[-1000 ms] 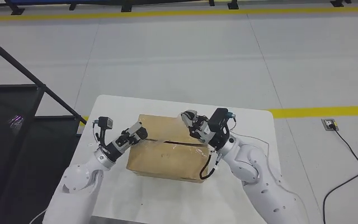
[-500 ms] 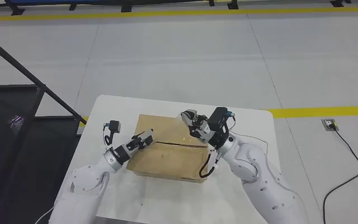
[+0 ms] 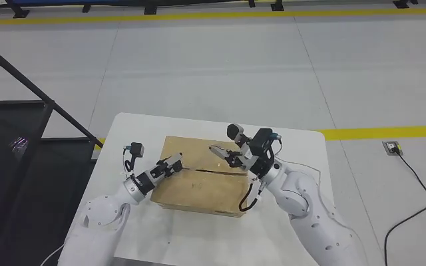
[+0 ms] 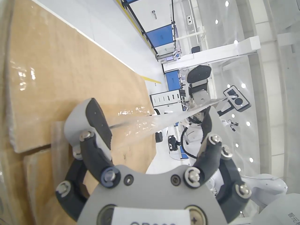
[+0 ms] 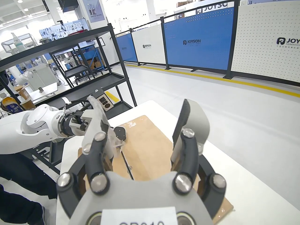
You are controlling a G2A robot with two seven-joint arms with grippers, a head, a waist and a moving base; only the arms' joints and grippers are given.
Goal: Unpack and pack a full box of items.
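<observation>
Since the jaws were parted: the right gripper (image 3: 224, 139) is seen spread wide above the far right part of the box (image 3: 200, 186). Half a second ago it was pinched shut at the same spot.
Tape: a strip of clear tape (image 4: 164, 118) is stretched from the left end of the seam (image 3: 200, 170) up to the right gripper. There it clings to one finger (image 5: 92, 129). Nothing is clamped on it, so it is judged to be held by its own glue alone.
Left gripper: the left gripper (image 3: 174, 161) is held fairly wide, with nothing between its pads, low over the left end of the seam. Its place is unchanged from half a second ago. A second ago it was set farther left, with the wrist held higher.
Box: it is found mid-table (image 3: 133, 130), top closed, and has not been shifted across the three top views.
Meaning for the task: unpacking is judged to be at its first step. The tape has been lifted along part of the seam, but the top has not been opened and nothing has been taken out.
Next move: the strip must be freed from the finger, or pulled clear of the box, before the top can be parted.
Risk: the sticky strip may be dragged along with the right gripper and laid back on the cardboard.
</observation>
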